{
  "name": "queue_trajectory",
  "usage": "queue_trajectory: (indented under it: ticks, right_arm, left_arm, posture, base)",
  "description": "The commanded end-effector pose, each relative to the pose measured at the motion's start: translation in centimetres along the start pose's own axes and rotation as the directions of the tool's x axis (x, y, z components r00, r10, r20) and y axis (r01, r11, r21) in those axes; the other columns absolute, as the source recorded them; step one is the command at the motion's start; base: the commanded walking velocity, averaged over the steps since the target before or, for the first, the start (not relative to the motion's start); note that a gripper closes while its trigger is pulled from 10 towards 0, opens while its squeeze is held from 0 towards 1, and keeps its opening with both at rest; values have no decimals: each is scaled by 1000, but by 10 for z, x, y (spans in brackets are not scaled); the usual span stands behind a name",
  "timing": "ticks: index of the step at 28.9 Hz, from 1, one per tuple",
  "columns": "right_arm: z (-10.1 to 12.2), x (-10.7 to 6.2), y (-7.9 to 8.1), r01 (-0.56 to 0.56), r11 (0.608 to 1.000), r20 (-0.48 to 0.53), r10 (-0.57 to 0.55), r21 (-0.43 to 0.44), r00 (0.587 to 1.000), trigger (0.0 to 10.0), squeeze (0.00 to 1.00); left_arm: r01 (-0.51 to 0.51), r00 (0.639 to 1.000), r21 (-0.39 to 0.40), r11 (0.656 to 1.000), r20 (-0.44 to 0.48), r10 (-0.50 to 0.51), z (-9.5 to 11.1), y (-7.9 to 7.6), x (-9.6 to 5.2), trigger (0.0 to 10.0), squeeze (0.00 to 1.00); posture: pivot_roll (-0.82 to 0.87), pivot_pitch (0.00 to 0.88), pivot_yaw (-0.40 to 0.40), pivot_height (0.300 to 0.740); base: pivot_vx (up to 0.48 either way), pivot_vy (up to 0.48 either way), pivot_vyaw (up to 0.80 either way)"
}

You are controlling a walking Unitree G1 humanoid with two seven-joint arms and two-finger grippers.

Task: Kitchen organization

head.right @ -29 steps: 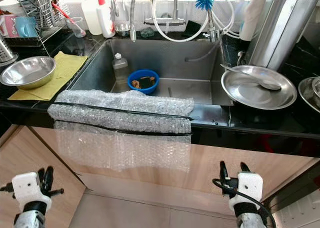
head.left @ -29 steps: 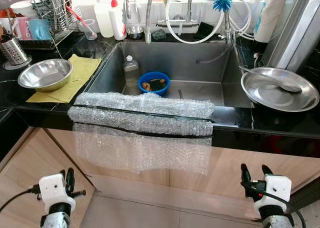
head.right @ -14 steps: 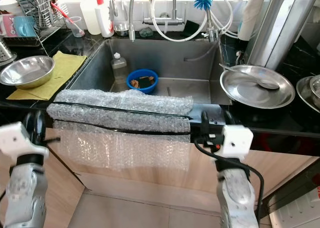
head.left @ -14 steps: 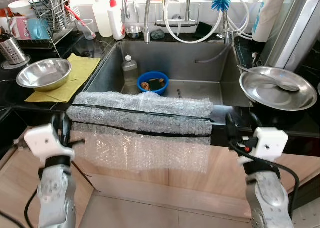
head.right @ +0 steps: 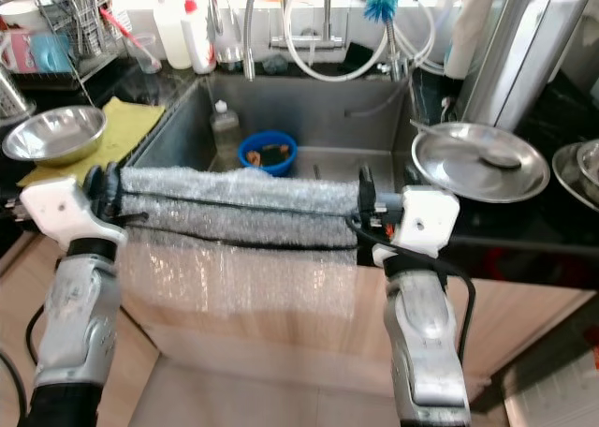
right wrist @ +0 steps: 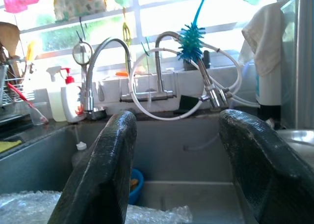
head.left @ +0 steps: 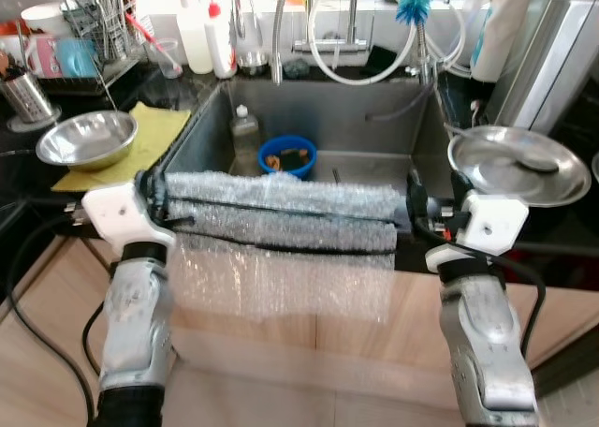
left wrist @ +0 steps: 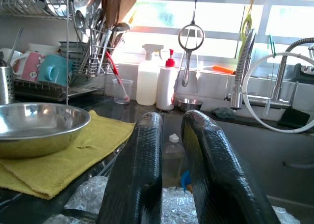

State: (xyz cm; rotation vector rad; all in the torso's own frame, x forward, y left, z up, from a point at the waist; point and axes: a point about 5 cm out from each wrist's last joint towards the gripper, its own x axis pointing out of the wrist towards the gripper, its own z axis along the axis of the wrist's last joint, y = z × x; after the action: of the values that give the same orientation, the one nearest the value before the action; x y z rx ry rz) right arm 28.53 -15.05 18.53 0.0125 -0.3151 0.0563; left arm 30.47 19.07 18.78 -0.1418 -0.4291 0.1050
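Both arms are raised at the sink's front edge. Left gripper (head.left: 150, 185) has jaws nearly pressed together, right gripper (head.left: 412, 205) jaws spread; neither holds anything. Between them a soft, crinkled bubble wrap (head.left: 281, 212) drapes over the edge. Advise gripping both ends evenly (the film slips). Beyond: blue bowl (head.left: 287, 154) in the steel sink (head.left: 374, 127); shiny round metal bowl (head.left: 86, 138) on the surface.

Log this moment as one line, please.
left pincer: at bubble wrap left end | right pincer: open, at right end | wrap: draped over sink edge

left gripper (head.left: 153, 185) and right gripper (head.left: 432, 195) raised to bubble wrap (head.left: 281, 212) ends
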Motion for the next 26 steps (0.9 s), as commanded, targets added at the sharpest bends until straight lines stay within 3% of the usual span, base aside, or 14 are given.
queue_trajectory:
  ticks: [1, 7, 26]
  right_arm:
    - [0, 2, 2, -1, 1000, -10, 1, 2, 1000, 10000, 0]
    - [8, 18, 14, 3, 1000, 5, -3, 26, 1000, 10000, 0]
    - [8, 21, 19, 0, 999, -10, 0, 36, 1000, 10000, 0]
  left_arm:
    - [-2, 1000, 6, 1000, -24, 2, -3, 3, 1, 10000, 0]
    - [13, 1000, 4, 1000, -22, -13, 0, -2, 19, 10000, 0]
    - [16, 999, 7, 1000, -37, -16, -3, 1, 20, 10000, 0]
  posture:
    - [-52, 0, 71, 740]
    - [-41, 32, 76, 740]
    - [-39, 38, 78, 740]
  base:
    - [0, 0, 0]
    - [83, 0, 0]
    - [298, 0, -79]
